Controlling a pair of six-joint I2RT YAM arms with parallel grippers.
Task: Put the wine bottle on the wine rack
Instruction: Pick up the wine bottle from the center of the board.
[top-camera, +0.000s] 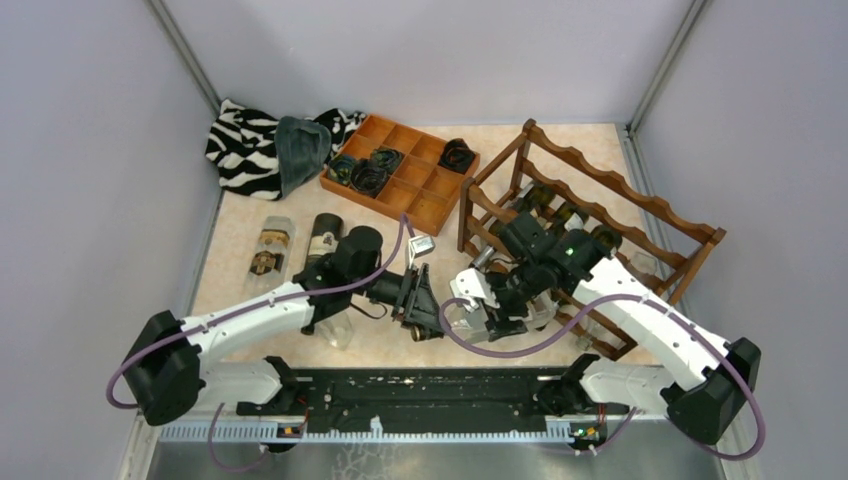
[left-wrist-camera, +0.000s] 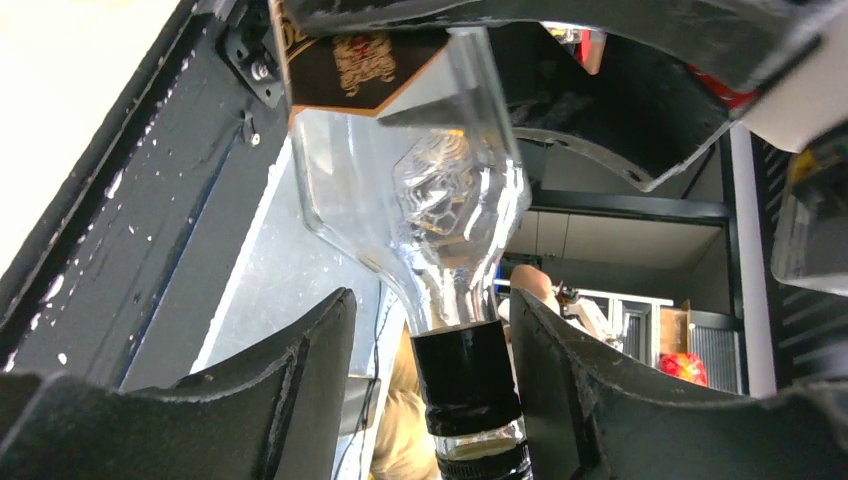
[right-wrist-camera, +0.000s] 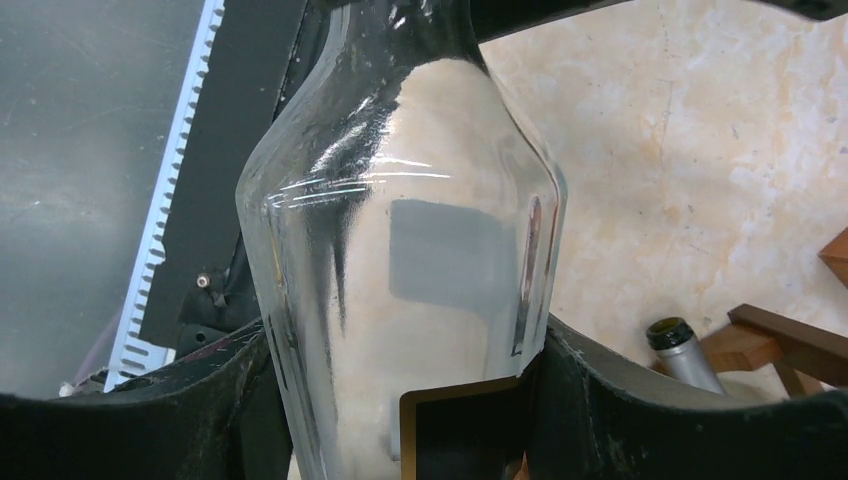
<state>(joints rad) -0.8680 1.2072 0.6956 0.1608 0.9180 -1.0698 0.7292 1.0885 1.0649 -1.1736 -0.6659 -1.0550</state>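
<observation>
Clear glass fills both wrist views: the wine bottle (right-wrist-camera: 400, 230) hangs above the desk (top-camera: 240, 285) between the two arms, just in front of the wine rack (top-camera: 622, 181) and not on it. The right pincer (right-wrist-camera: 405, 350) is clamped across the bottle's wide body, with a finger pressed to each flank and the edge of a dark label showing low between them. The left pincer (left-wrist-camera: 432, 300) sits around the neck at its black capsule band, but its jaws stand apart — a clear gap shows on one side of the neck, while the other finger is close to or touching it. From above, the two pincers nearly meet near the middle of the desk's front edge.

The reddish-brown rack stands at the right, angled, with several dark bottles lying in its scalloped tiers; one capped neck (right-wrist-camera: 682, 345) pokes out near its foot. Two more bottles (top-camera: 272, 245) lie side by side at the left. Behind them sit an orange compartment tray (top-camera: 432, 205) and a zebra-striped cloth (top-camera: 240, 150) — the cloth in the far left corner.
</observation>
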